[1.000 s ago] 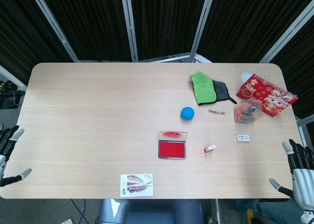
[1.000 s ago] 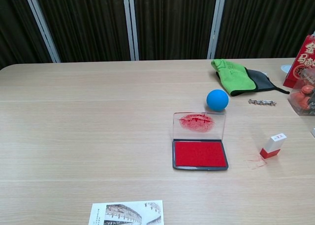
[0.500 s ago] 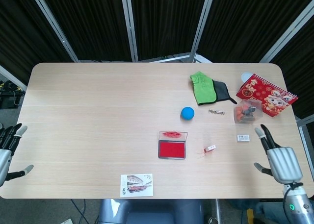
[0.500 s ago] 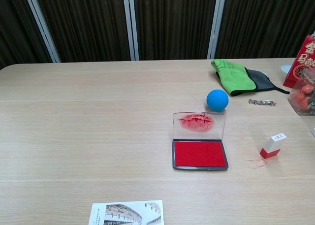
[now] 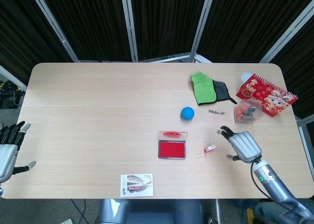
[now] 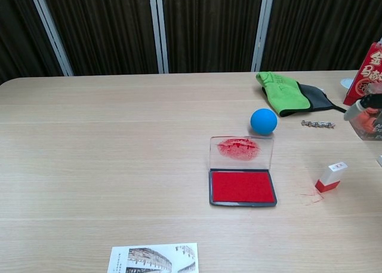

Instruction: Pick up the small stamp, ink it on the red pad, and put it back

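The small stamp (image 5: 210,148) stood on the tabletop (image 5: 98,116) beside the red pad (image 5: 172,149). The empty, spread right hand (image 5: 242,144) hovered just right of it (the left hand (image 5: 9,153), also open, was far off).

Stamp and pad on table

I see small white-and-red block stamp (image 6: 330,177) standing tilted, red end down. Open red ink pad (image 6: 242,187) in dark tray lies flat to its left, apart, its clear smeared lid (image 6: 241,152) raised behind.
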`<action>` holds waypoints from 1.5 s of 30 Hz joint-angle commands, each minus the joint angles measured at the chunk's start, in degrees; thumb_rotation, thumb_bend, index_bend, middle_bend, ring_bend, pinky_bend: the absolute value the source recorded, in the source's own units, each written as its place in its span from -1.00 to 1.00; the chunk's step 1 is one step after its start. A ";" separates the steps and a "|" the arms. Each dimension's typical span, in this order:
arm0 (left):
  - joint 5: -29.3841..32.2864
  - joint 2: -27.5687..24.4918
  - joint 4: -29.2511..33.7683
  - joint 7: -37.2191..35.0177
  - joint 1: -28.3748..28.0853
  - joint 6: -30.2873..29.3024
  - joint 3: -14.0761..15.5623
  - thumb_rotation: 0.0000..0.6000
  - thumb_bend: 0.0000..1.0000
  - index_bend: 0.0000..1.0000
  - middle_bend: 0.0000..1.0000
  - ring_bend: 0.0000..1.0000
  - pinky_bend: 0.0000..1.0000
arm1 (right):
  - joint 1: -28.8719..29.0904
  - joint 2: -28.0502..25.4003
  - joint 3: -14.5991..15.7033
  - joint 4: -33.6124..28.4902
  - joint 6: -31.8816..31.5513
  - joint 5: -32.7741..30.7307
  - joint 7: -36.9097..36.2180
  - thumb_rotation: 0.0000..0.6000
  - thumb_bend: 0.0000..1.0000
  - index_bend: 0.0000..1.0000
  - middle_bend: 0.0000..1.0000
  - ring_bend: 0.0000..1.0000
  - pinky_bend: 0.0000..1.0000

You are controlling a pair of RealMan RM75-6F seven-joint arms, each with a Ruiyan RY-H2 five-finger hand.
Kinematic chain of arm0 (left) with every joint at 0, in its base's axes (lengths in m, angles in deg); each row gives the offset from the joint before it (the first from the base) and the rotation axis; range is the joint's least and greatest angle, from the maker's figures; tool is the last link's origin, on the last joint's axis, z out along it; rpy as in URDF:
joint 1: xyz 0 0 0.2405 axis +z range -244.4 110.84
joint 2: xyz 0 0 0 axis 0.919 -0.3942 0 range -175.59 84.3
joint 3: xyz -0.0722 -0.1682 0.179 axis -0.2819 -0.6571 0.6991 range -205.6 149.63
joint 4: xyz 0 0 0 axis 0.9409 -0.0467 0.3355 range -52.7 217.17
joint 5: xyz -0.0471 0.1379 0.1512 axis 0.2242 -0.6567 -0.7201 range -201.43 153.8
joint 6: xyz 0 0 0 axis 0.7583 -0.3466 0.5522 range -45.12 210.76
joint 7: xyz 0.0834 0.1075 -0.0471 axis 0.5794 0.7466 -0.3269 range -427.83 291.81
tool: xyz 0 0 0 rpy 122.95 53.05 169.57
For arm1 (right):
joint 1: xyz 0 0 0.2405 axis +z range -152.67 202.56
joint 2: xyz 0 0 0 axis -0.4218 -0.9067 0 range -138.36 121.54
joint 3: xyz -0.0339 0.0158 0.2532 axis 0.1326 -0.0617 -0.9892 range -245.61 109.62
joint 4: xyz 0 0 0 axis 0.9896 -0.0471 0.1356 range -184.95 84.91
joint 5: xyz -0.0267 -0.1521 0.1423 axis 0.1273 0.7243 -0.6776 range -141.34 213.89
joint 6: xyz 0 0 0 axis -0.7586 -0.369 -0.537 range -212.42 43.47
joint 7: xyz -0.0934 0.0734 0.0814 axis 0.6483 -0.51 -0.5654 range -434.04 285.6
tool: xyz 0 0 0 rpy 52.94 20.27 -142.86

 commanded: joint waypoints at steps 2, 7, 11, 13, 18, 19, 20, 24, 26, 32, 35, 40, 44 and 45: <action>0.79 0.40 -0.16 0.69 -0.30 0.42 -0.17 1.00 -1.00 -1.00 -1.00 -1.00 -1.00 | 1.84 2.60 0.81 2.77 1.56 0.62 -1.17 1.00 -0.71 -0.46 -0.56 0.30 0.95; 1.56 0.79 -0.18 1.56 -0.56 0.80 -0.20 1.00 -1.00 -1.00 -1.00 -1.00 -1.00 | 3.48 4.99 1.50 5.88 2.90 0.90 -0.99 1.00 -0.59 -0.38 -0.47 0.30 0.95; 1.85 0.94 -0.14 1.94 -0.60 0.78 -0.18 1.00 -1.00 -1.00 -1.00 -1.00 -1.00 | 4.16 6.58 1.80 7.53 3.70 0.29 -1.46 1.00 -0.54 -0.32 -0.40 0.30 0.95; 1.95 0.98 -0.13 2.05 -0.63 0.78 -0.17 1.00 -1.00 -1.00 -1.00 -1.00 -1.00 | 4.43 7.10 1.94 7.87 4.08 -0.11 -1.86 1.00 -0.52 -0.30 -0.38 0.30 0.95; 2.05 1.09 -0.08 2.36 -0.74 0.97 -0.01 1.00 -1.00 -1.00 -1.00 -1.00 -1.00 | 4.98 8.35 2.36 8.69 4.33 -0.43 -1.80 1.00 -0.48 -0.26 -0.31 0.30 0.95; 2.08 1.08 -0.04 2.36 -0.76 1.02 0.03 1.00 -1.00 -1.00 -1.00 -1.00 -1.00 | 5.06 8.62 2.48 8.99 4.34 -0.46 -1.65 1.00 -0.47 -0.26 -0.30 0.30 0.95; 2.10 1.08 -0.02 2.38 -0.78 1.05 0.05 1.00 -1.00 -1.00 -1.00 -1.00 -1.00 | 5.11 8.88 2.57 9.23 4.33 -0.53 -1.61 1.00 -0.45 -0.26 -0.30 0.30 0.95; 2.17 1.16 -0.03 2.59 -0.83 1.00 0.09 1.00 -1.00 -1.00 -1.00 -1.00 -1.00 | 5.35 9.84 2.81 10.10 4.45 -1.15 -2.07 1.00 -0.40 -0.26 -0.27 0.30 0.95; 2.27 1.24 -0.06 2.75 -0.88 1.03 0.13 1.00 -1.00 -1.00 -1.00 -1.00 -1.00 | 5.51 10.15 2.92 10.41 4.41 -1.49 -2.46 1.00 -0.38 -0.25 -0.24 0.30 0.95; 2.68 1.31 0.01 2.99 -0.98 1.12 0.18 1.00 -1.00 -1.00 -1.00 -1.00 -1.00 | 5.95 10.92 3.56 11.67 4.75 -2.15 -2.76 1.00 -0.36 -0.23 -0.23 0.30 0.95; 2.69 1.32 0.03 3.11 -1.01 1.12 0.22 1.00 -1.00 -1.00 -1.00 -1.00 -1.00 | 6.05 11.18 3.79 12.12 4.86 -2.29 -2.95 1.00 -0.35 -0.19 -0.19 0.30 0.95; 2.85 1.39 0.09 3.33 -1.08 1.12 0.30 1.00 -1.00 -1.00 -1.00 -1.00 -1.00 | 6.42 11.43 4.36 12.52 4.81 -2.33 -3.39 1.00 -0.32 -0.15 -0.15 0.30 0.95; 2.93 1.44 0.09 3.38 -1.11 1.05 0.31 1.00 -1.00 -1.00 -1.00 -1.00 -1.00 | 6.63 11.64 4.55 12.77 4.62 -2.53 -3.42 1.00 -0.31 -0.11 -0.11 0.30 0.95; 2.96 1.43 0.10 3.39 -1.12 1.04 0.31 1.00 -1.00 -1.00 -1.00 -1.00 -1.00 | 6.68 11.69 4.62 12.83 4.60 -2.58 -3.43 1.00 -0.30 -0.09 -0.09 0.30 0.95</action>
